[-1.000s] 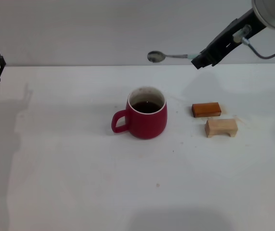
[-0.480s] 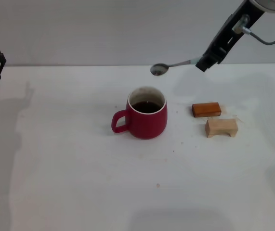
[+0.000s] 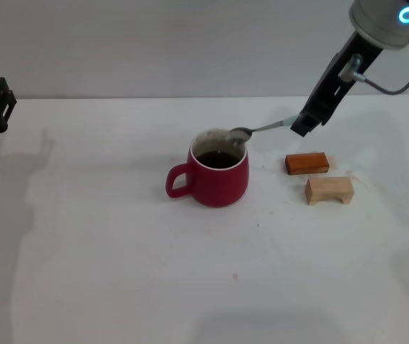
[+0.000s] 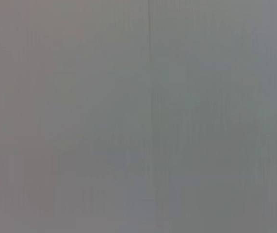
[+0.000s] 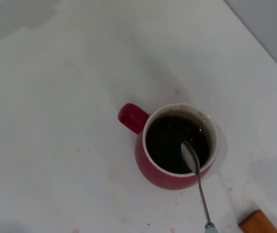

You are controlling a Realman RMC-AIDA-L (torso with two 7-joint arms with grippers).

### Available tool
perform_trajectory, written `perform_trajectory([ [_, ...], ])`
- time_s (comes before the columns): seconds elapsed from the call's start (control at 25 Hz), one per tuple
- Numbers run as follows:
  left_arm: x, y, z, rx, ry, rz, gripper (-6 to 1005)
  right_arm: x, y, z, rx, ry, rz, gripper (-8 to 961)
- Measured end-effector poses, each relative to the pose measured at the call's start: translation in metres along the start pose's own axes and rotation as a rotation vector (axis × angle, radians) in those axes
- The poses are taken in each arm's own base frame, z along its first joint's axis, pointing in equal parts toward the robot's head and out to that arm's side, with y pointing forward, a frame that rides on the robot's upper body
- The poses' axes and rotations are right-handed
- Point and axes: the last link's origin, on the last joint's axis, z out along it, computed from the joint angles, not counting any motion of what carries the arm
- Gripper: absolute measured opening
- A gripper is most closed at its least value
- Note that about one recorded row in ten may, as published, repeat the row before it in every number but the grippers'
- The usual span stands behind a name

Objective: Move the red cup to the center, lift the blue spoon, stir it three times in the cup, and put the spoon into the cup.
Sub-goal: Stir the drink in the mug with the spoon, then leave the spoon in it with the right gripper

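Observation:
The red cup (image 3: 218, 176) stands near the middle of the white table, handle to the left, dark liquid inside; it also shows in the right wrist view (image 5: 174, 153). My right gripper (image 3: 301, 126) is shut on the pale-blue handle end of the blue spoon (image 3: 260, 130) and holds it slanting down to the left. The spoon's grey bowl (image 5: 189, 156) hangs just over the cup's right rim, above the liquid. My left gripper (image 3: 2, 97) is parked at the far left edge, away from the cup.
An orange-brown block (image 3: 306, 163) and a tan wooden block (image 3: 329, 190) lie right of the cup, below my right gripper. The orange block's corner shows in the right wrist view (image 5: 258, 223). The left wrist view shows only a grey surface.
My right gripper has come down and slightly left with the spoon; the spoon's bowl dropped from above the table's far edge to the cup's rim. The left gripper shifted slightly.

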Motion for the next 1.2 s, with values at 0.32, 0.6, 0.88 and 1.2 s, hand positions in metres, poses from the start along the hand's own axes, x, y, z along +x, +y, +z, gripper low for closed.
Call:
perform_trajectory([
  [0.32, -0.004, -0.001, -0.015, -0.007, 0.006, -0.007, 847, 0.004, -0.007, 0.02, 0.008, 0.014, -0.006, 133],
  [0.6, -0.011, -0.001, -0.024, -0.019, -0.012, -0.003, 847, 0.003, -0.01, 0.038, 0.015, 0.009, -0.033, 132],
  [0.88, -0.013, -0.003, -0.028, -0.017, -0.019, -0.006, 847, -0.002, -0.013, 0.045, 0.033, -0.003, -0.053, 132],
  [1.2, -0.015, -0.002, -0.03, -0.024, -0.029, -0.003, 847, -0.009, -0.014, 0.051, 0.05, -0.023, -0.077, 133],
])
